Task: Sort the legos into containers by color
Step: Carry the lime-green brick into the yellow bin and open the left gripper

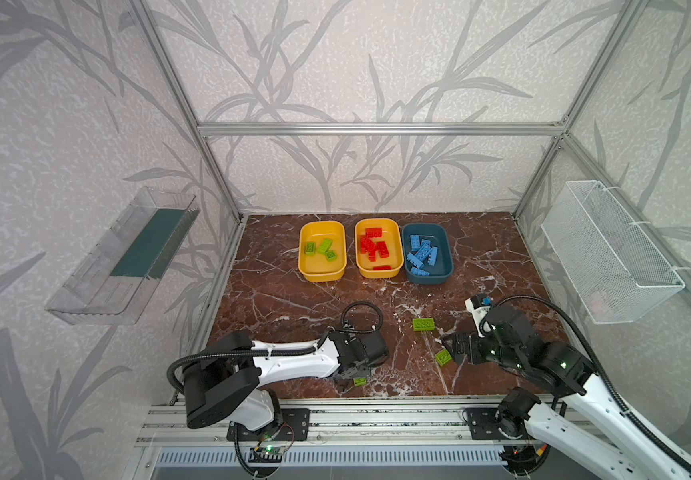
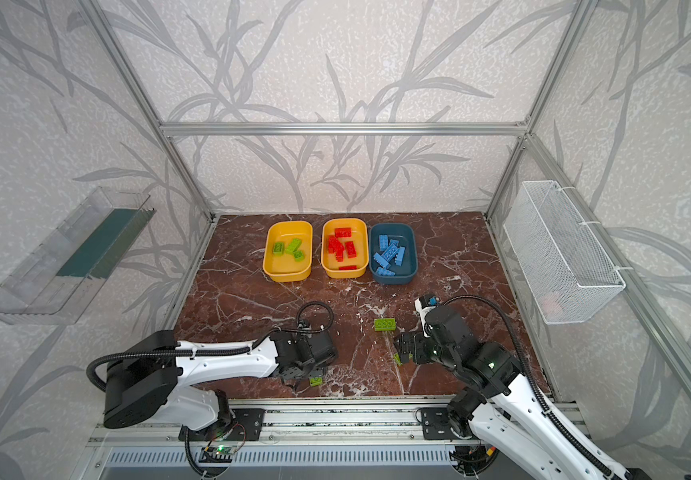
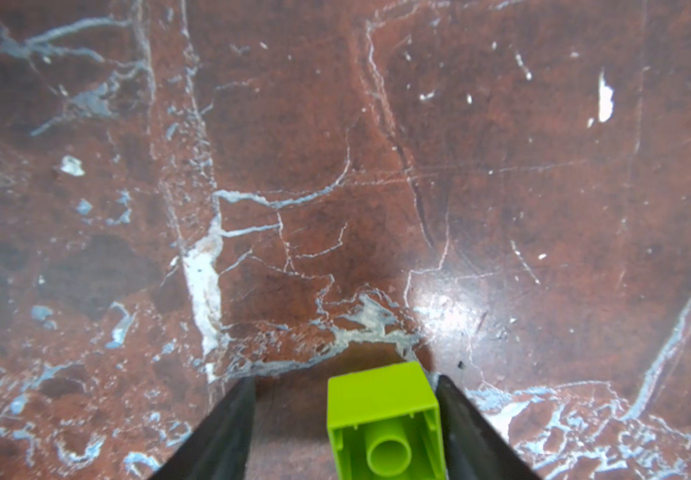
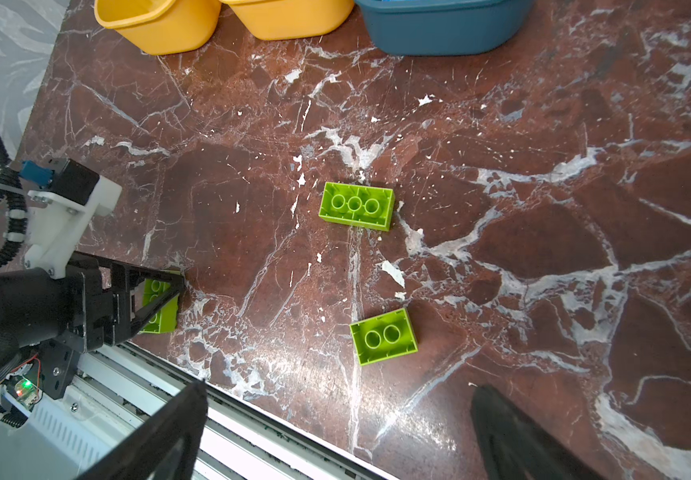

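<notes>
Three lime green legos lie upside down on the marble near the front. My left gripper is low over one; the brick touches one finger, a gap shows at the other, so it is open. My right gripper hangs wide open and empty beside a short brick. A longer brick lies farther back. At the back stand the containers: a yellow tub with green legos, a yellow tub with red ones, and a teal tub with blue ones.
A clear plastic tray hangs on the left wall and a white mesh basket on the right wall. The aluminium rail carrying both arm bases runs along the table's front edge, close in front of the left gripper's brick.
</notes>
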